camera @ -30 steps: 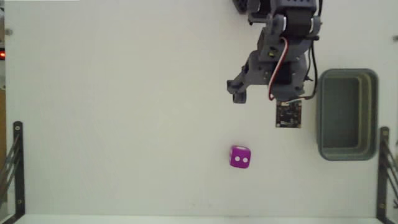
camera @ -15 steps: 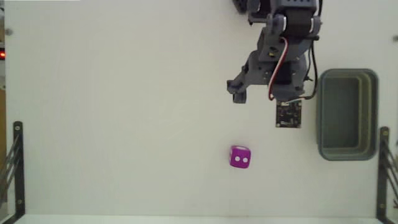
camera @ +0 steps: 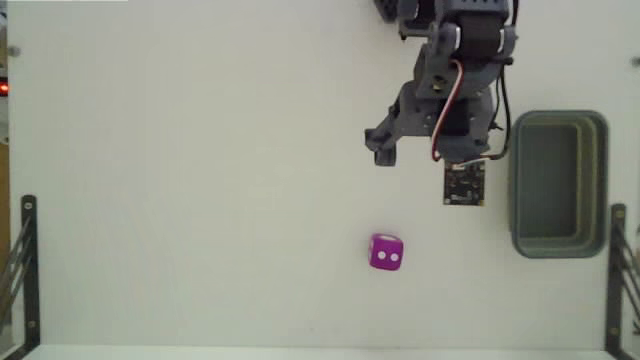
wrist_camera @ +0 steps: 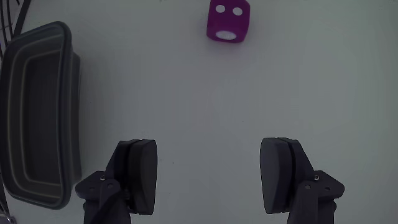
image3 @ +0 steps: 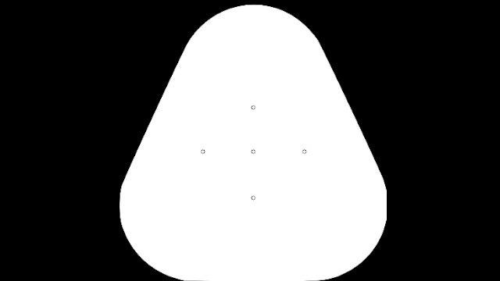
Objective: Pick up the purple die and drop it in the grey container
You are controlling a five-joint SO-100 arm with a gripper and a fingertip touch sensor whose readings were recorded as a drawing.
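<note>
I'm at the reach step: my gripper (wrist_camera: 213, 177) is spread wide and empty. The die (wrist_camera: 227, 21) sits on the table at twelve o'clock in the wrist view, the container (wrist_camera: 37, 112) at nine. Next I advance and straddle the die.

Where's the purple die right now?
In the fixed view the purple die sits alone on the white table, below the arm and left of the grey container; nothing touches it.

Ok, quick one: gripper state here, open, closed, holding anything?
Gripper: open and empty, fingers wide apart above the bare table; the purple die lies ahead of it, untouched.
</note>
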